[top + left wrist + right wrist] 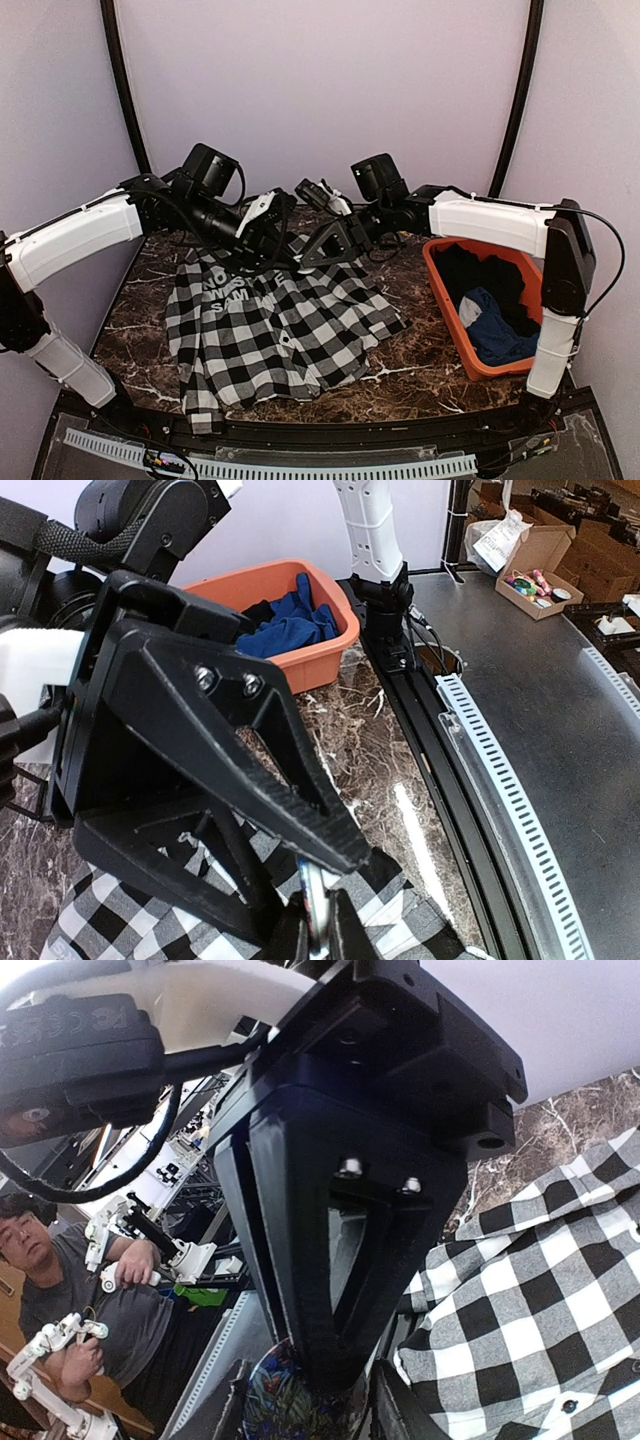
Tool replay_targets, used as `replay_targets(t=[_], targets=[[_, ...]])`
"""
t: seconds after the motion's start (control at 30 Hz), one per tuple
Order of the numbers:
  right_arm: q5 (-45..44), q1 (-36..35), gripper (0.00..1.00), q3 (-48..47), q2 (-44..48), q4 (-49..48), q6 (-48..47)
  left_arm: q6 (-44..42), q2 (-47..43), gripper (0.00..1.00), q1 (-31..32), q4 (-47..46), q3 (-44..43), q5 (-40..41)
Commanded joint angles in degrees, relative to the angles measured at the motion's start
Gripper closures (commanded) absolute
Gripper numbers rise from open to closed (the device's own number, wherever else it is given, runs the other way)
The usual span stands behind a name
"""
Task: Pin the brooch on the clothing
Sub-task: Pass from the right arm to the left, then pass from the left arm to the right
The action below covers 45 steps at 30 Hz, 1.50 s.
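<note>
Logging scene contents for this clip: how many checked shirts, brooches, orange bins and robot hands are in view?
Checked shirt: 1
Brooch: 1
Orange bin: 1
Robot hands: 2 (left hand, right hand)
Total: 5

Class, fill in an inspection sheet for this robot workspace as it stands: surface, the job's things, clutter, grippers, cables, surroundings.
surface: dark veined marble table.
job's things: checked shirt spread out, white lettering up; patterned round brooch at the right gripper's tips.
clutter: orange bin on the right, holding dark clothes and a blue garment.
grippers: left gripper, jaws shut on a thin silver metal piece; right gripper, open or shut cannot be told; both over the shirt's far end.
cables: black cable looping beside the right wrist.
surroundings: pale walls; a person and a cardboard box beyond the table.
</note>
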<state>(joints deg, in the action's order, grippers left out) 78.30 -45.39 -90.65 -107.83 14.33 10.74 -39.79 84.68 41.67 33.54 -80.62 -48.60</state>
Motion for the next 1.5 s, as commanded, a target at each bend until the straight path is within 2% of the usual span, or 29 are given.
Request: replay_targets(t=[0.0, 0.13, 0.23, 0.33, 0.47, 0.57, 0.67, 0.77, 0.9, 1.03, 1.1, 1.27, 1.47], targets=[[-2.0, -0.4, 0.59, -1.7, -0.9, 0.3, -1.6, 1.3, -1.2, 0.99, 0.5, -1.9, 0.9, -1.5], [-4.5, -0.2, 0.45, -2.2, -0.3, 2.4, -4.3, 4.1, -2.3, 0.99, 0.5, -5.2, 2.8, 0.6], [-8.1, 0.5, 0.35, -1.0, 1.9, 3.3, -7.9, 9.5, -3.1, 0.99, 0.5, -9.2, 4.6, 4.5], [-13.0, 0.9, 0.29, 2.3, 5.6, 2.9, -12.1, 14.9, -4.7, 0.99, 0.3, -12.5, 6.9, 10.2], [-17.0, 0.9, 0.26, 8.7, 9.8, -3.0, -14.0, 26.4, -8.2, 0.99, -1.5, -20.3, 12.5, 11.3], [-18.8, 0.9, 0.28, 15.1, 12.6, -13.0, -11.0, 35.1, -11.2, 0.99, -2.9, -32.8, 19.6, 9.9], [-23.1, 0.9, 0.32, 22.9, 15.0, -29.4, -3.7, 44.5, -15.0, 0.99, -3.7, -43.4, 25.7, 9.5], [-28.8, 0.5, 0.38, 28.6, 15.7, -43.0, 2.0, 49.0, -16.9, 0.99, -3.8, -54.7, 31.7, 6.9], [-31.8, -0.3, 0.48, 30.4, 13.4, -52.6, 8.6, 53.8, -16.3, 0.99, -3.9, -64.6, 35.8, 3.4], [-32.3, -1.6, 0.52, 31.5, 12.2, -60.2, 9.8, 59.2, -14.1, 0.99, -3.9, -73.9, 38.4, -0.3], [-31.7, -2.4, 0.52, 32.0, 12.4, -61.7, 8.4, 61.6, -13.1, 0.99, -3.9, -77.0, 39.2, -0.4], [-30.0, -3.6, 0.54, 30.3, 12.2, -57.7, 4.5, 63.8, -12.2, 0.99, -4.3, -80.2, 40.0, 0.0], [-31.0, -3.7, 0.60, 29.8, 12.1, -57.2, 4.5, 64.3, -12.3, 0.99, -5.2, -81.7, 40.8, 0.5]])
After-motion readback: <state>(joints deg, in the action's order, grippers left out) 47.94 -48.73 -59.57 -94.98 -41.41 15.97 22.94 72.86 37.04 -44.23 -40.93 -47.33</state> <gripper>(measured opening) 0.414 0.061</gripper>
